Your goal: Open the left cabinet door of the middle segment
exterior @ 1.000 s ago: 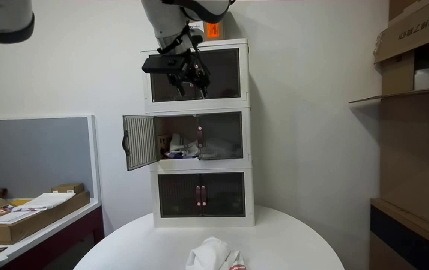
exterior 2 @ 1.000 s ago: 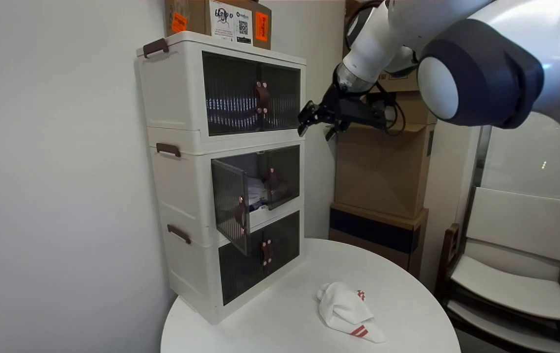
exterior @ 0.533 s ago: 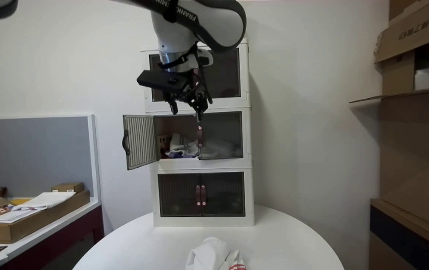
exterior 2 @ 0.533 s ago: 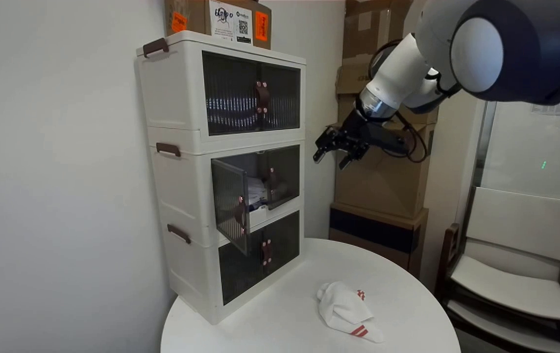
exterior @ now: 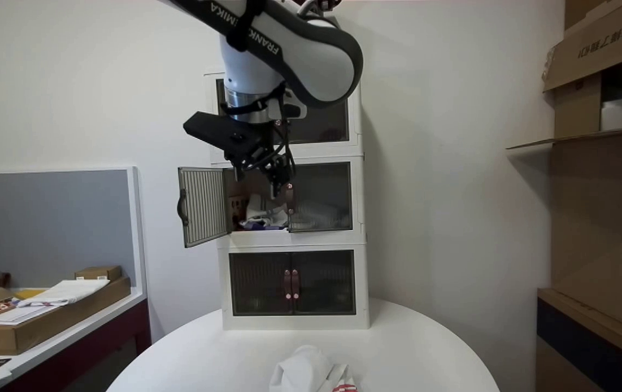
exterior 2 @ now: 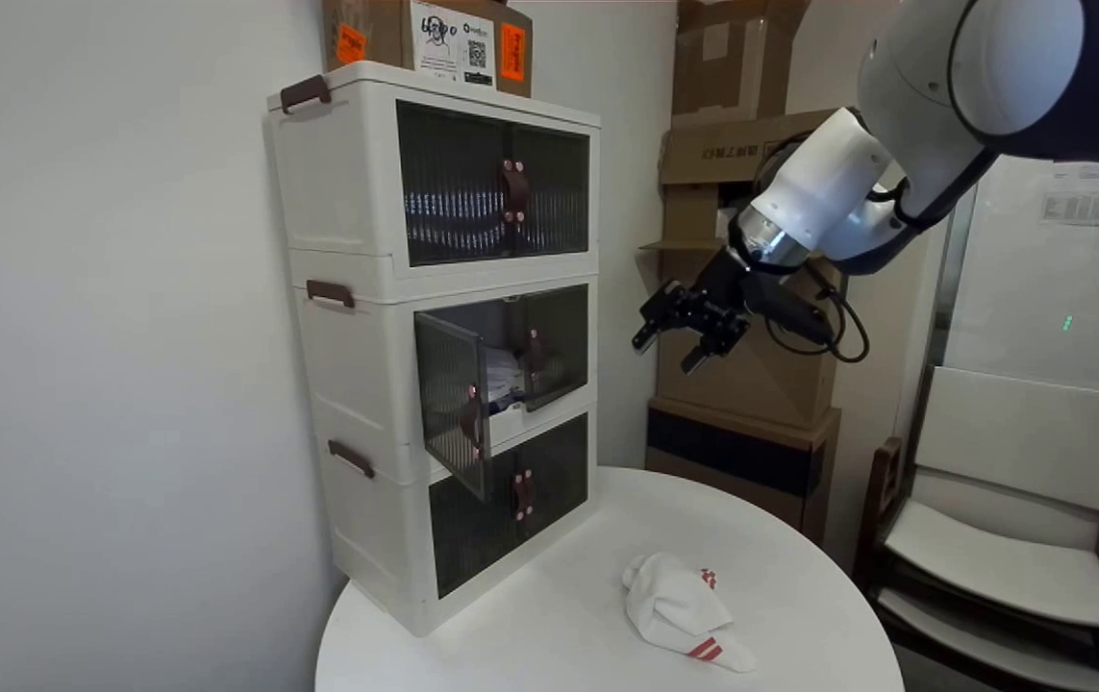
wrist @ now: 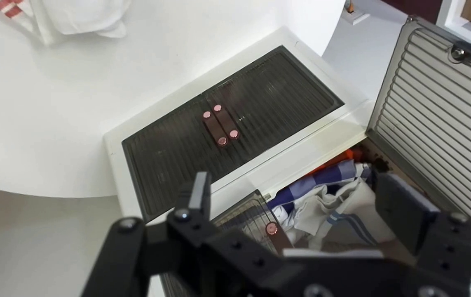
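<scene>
The left cabinet door stands swung wide open, with a dark frame, ribbed pane and brown strap handle. It also shows in the exterior view and in the wrist view. The middle segment is the white central unit of the stack; its side shows in an exterior view. Folded cloths lie inside its opening. My gripper is open and empty, in front of the opening and apart from the door; it also shows in the exterior view and the wrist view.
The right-hand door of the middle segment looks slightly ajar. The bottom unit's doors are shut. A crumpled white cloth lies on the round white table. Cardboard boxes and a chair stand beyond.
My gripper has moved down from the top unit's height to the middle segment's height, and farther from the stack. It stays open. The left door and the cloth have not moved.
</scene>
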`<state>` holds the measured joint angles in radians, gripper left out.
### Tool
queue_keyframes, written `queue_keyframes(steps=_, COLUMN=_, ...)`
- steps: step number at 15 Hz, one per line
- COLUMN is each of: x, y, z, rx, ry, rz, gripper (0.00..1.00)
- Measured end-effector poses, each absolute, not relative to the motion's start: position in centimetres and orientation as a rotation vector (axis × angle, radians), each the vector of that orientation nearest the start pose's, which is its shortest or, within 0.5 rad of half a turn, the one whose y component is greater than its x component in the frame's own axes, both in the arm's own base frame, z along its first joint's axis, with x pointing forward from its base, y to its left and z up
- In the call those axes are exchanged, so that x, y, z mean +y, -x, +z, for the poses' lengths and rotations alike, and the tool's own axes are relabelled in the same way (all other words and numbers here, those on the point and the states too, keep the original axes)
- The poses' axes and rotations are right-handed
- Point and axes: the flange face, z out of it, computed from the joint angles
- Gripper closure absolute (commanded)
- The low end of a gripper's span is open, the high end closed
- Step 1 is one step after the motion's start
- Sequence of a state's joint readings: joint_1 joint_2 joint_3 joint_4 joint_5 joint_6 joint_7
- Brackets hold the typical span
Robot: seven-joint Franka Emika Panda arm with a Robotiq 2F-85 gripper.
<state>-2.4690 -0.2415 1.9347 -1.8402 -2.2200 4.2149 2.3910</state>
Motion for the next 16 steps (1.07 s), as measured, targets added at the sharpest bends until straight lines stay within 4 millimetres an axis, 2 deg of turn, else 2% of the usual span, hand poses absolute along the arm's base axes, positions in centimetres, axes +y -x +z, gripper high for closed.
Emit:
queue_keyframes(steps=6, x=-9.6, y=-46.2, z=48.7, rx=0.215, ry=2.656, rz=-0.719, gripper=0.0)
queue_keyframes(steps=11, x=-9.7, y=-46.9, z=47.2, rx=0.346, ry=2.646, rz=-0.668, gripper=0.0)
queue_keyframes(steps=16, x=-8.9, y=-46.6, z=46.9, rx=0.309, ry=2.652, rz=-0.625, gripper=0.0)
